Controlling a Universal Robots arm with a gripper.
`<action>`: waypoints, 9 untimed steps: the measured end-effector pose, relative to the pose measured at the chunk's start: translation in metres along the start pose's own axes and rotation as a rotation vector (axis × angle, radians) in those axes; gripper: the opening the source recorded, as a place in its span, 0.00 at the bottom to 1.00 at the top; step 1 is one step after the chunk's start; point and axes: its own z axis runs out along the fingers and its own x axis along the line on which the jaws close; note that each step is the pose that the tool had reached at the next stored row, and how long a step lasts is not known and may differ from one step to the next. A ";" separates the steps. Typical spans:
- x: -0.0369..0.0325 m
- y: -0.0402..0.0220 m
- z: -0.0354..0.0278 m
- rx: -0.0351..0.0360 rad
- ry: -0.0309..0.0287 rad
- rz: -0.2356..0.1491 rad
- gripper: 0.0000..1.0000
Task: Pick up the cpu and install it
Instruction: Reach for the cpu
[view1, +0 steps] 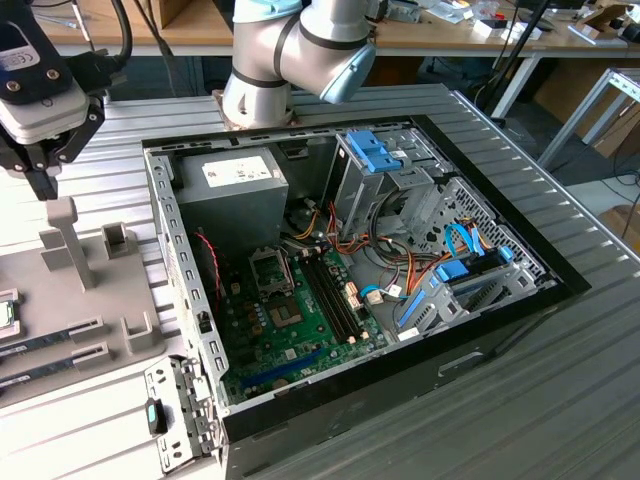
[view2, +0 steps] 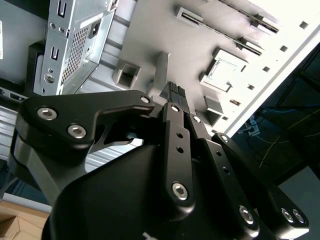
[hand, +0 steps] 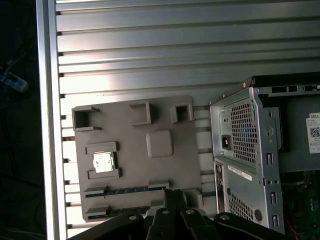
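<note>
The cpu (hand: 103, 161) lies seated in a shaped recess of the grey fixture tray (hand: 127, 140), presumably to stay located for picking; the gripper (hand: 175, 193) hovers above, claw pressed together, empty.

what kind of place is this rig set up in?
Probably a robotics lab or workshop set up for PC assembly. An open desktop computer case sits on a ribbed metal table, a grey fixture tray holds the cpu, and cluttered wooden workbenches stand behind the arm.
</note>
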 end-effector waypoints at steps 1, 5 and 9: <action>0.0003 0.0000 0.0001 0.0000 0.0000 0.000 0.11; 0.0009 -0.0001 0.0002 0.0000 0.0000 0.000 0.11; 0.0018 -0.0002 0.0003 0.0000 -0.0001 0.000 0.11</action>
